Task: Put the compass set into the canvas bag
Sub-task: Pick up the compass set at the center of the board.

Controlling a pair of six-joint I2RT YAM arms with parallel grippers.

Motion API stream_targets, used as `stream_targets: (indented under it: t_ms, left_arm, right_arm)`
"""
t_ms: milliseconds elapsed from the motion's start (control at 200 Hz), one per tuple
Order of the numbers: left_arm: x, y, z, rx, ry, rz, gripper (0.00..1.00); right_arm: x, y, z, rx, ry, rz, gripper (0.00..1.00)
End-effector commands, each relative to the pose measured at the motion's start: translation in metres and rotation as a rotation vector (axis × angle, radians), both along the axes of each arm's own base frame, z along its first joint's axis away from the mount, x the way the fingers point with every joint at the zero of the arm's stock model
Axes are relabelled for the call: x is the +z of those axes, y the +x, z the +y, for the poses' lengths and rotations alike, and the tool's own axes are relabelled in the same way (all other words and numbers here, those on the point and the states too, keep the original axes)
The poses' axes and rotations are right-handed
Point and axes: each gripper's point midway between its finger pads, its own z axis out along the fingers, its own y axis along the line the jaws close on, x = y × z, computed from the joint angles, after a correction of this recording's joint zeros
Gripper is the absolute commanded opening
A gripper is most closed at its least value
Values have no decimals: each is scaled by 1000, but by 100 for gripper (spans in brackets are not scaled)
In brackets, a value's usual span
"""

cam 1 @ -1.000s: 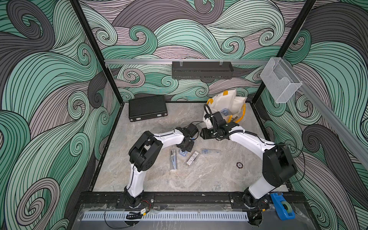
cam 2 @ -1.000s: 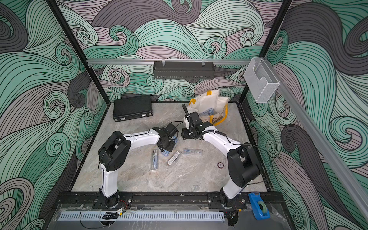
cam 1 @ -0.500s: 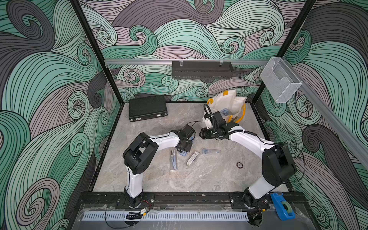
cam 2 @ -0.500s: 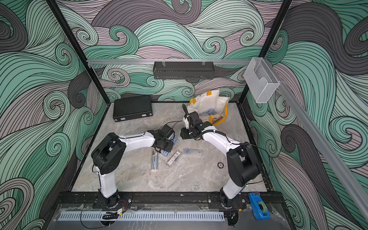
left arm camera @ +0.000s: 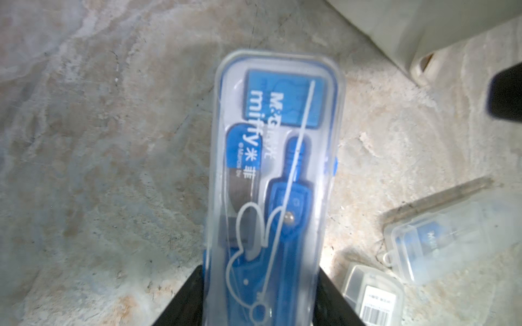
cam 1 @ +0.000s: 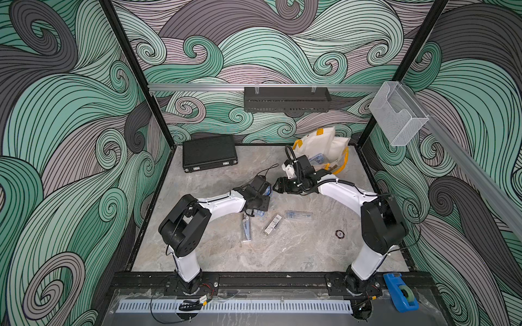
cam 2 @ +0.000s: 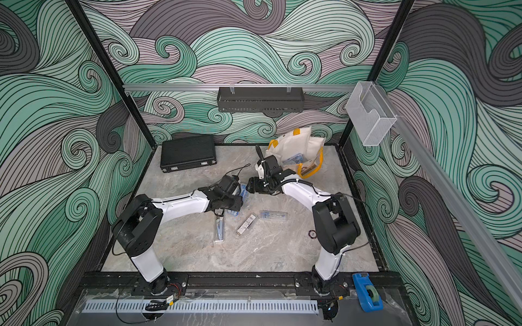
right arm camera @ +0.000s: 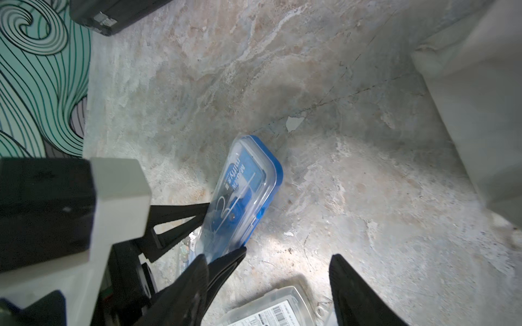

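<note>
The left gripper point(left arm camera: 260, 282) pinches the compass set point(left arm camera: 276, 158), a clear blue box that says "miffy", near the middle of the table point(cam 1: 282, 254). The right gripper point(right arm camera: 271, 282) is wide open and empty. The canvas bag point(cam 1: 319, 144) sits in the back right corner.

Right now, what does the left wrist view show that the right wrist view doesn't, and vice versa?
Only the left wrist view: a small clear box with its blue label. Only the right wrist view: a corner of the black briefcase and the patterned wall. Both: the compass set gripped by the left claw, the barcoded box and the marble tabletop.
</note>
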Motion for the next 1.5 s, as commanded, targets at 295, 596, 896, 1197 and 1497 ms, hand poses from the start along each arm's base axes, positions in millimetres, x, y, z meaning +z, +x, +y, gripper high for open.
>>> stream_targets:
  t_ms: [295,596,896,1197,1497]
  left_arm:
    - [50,4,-16,-6,-215,-73,55]
    - [56,3,-18,-9,-244,-75,55]
    - [56,4,-18,-8,-247,-75,55]
    - [57,5,-18,-8,-258,-73,54]
    - [61,3,-21,-29,-282,-67,54]
  right_arm:
    - [15,29,25,-75,221,23,65]
    - [22,43,34,-90,288,11,53]
    - [25,47,40,-91,333,21,39]
    - [21,46,41,-88,327,32,30]
    - [19,46,42,-81,319,28,21]
